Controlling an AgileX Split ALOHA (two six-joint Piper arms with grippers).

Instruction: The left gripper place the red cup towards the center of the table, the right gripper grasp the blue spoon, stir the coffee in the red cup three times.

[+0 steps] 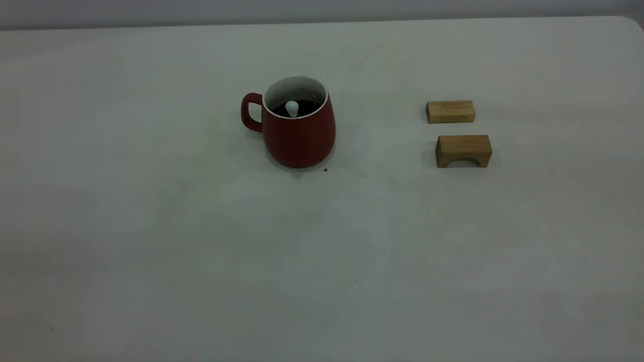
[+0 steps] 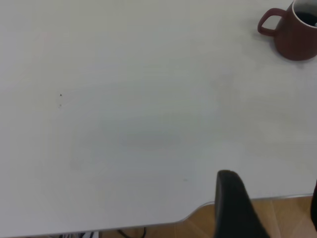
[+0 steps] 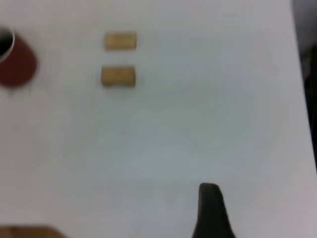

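Note:
The red cup [image 1: 299, 136] stands upright near the middle of the table [image 1: 322, 251], its handle pointing left. Dark coffee [image 1: 308, 106] fills it, and the pale handle of the blue spoon [image 1: 292, 107] sticks up out of the liquid; the spoon's bowl is hidden. Neither arm shows in the exterior view. In the left wrist view my left gripper [image 2: 274, 208] is open and empty over the table's edge, far from the cup [image 2: 292, 37]. My right gripper [image 3: 262, 213] shows one dark finger [image 3: 210, 210] with nothing beside it, open, well away from the cup [image 3: 17, 64].
Two tan wooden blocks lie right of the cup: a flat one [image 1: 450, 111] and an arched one [image 1: 463, 151]. They also show in the right wrist view, flat block [image 3: 120, 41] and arched block [image 3: 118, 76]. A small dark speck [image 1: 325, 170] lies by the cup's base.

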